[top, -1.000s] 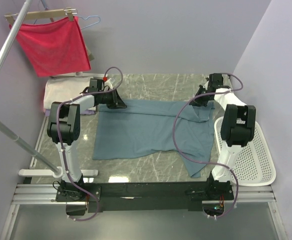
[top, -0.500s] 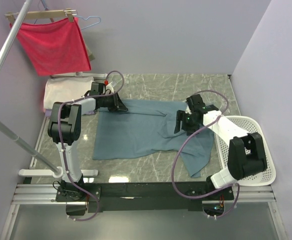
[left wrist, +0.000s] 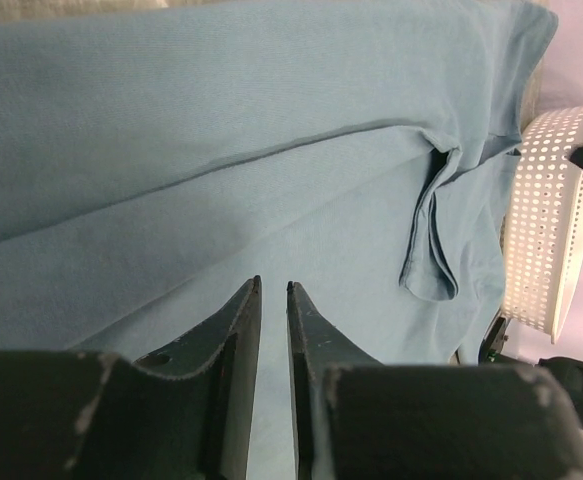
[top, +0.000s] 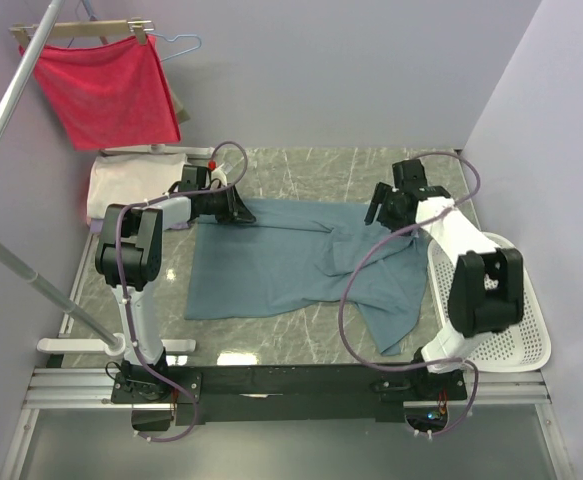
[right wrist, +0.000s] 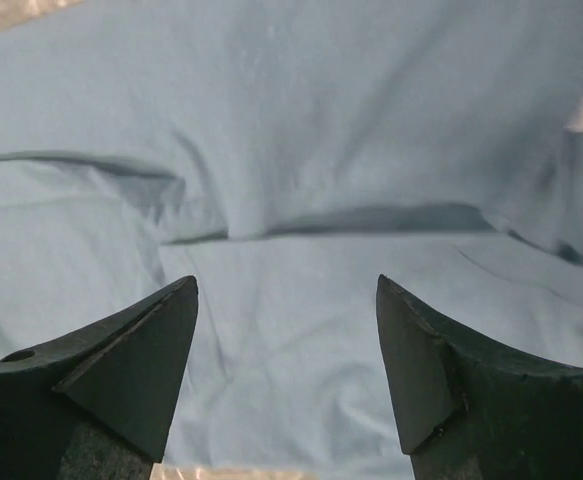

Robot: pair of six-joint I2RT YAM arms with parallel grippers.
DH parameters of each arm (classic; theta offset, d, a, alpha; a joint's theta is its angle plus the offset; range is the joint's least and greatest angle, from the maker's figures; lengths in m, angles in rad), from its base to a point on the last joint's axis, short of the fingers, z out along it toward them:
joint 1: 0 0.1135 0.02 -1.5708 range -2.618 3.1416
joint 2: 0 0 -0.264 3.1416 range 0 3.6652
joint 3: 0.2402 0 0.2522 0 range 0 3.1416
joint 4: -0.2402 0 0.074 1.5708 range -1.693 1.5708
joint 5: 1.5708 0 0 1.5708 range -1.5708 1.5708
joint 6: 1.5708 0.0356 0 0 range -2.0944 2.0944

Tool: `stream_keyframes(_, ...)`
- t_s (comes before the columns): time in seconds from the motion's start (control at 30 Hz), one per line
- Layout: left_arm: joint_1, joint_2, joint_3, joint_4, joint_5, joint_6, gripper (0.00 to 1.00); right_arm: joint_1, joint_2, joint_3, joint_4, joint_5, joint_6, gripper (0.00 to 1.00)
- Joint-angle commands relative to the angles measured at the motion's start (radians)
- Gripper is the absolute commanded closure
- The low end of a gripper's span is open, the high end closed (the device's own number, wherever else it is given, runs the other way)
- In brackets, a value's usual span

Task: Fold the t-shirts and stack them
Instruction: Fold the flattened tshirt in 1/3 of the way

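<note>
Grey marble counter [top: 271, 335]: veined and glossy, closed in by pale lavender walls, with the two arm bases bolted along its near edge.
White perforated plastic basket [top: 506, 330]: sits on the near right of the counter, beside the right arm's base.
Dusty teal-blue short-sleeved cotton t-shirt [top: 271, 260]: lies across the middle of the counter. Its left half is smooth and flat. Its right half is rumpled into a raised fold, and one end trails toward the near right, just beside the basket's rim.
Right arm [top: 456, 228]: reaches over the far right part of the teal shirt. Its jaws are spread wide and released, hanging above the wrinkled cloth with nothing between them.
Left arm [top: 166, 207]: stretched to the shirt's far left corner. Its jaws are drawn almost together with only a thin slit between them. Whether cloth is nipped in that slit cannot be told.
Cream-white folded t-shirt [top: 131, 185]: a soft rectangle at the far left edge of the counter, behind the left arm.
Red cloth on a wooden hanger [top: 106, 90]: hangs against the far left wall, above the cream shirt.
</note>
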Motion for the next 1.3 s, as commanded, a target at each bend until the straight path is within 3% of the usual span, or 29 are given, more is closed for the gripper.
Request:
stream_keyframes(0.0, -0.005, -0.013, 0.016, 0.011, 0.018, 0.012, 0.79, -0.003, 0.116, 0.077, 0.011, -0.061, -0.014, 0.24)
stream_keyframes(0.33, -0.005, 0.005, 0.030, -0.014, 0.010, 0.024, 0.80, 0.014, 0.203, 0.100, -0.046, 0.079, -0.003, 0.30)
stream_keyframes(0.83, -0.005, 0.040, 0.053, -0.050, 0.021, 0.050, 0.80, 0.042, 0.308, 0.175, -0.119, 0.134, 0.023, 0.36)
stream_keyframes(0.97, -0.005, 0.048, 0.056, -0.053, 0.027, 0.054, 0.80, 0.042, 0.314, 0.183, -0.123, 0.134, 0.026, 0.46)
stream_keyframes(1.0, -0.005, 0.048, 0.059, -0.053, 0.030, 0.056, 0.80, 0.045, 0.315, 0.185, -0.124, 0.134, 0.027, 0.55)
stream_keyframes(1.17, -0.005, 0.057, 0.056, -0.058, 0.036, 0.062, 0.80, 0.043, 0.323, 0.178, -0.123, 0.132, 0.023, 0.70)
stream_keyframes(1.27, -0.005, 0.060, 0.055, -0.060, 0.036, 0.065, 0.81, 0.045, 0.315, 0.168, -0.113, 0.129, 0.024, 0.86)
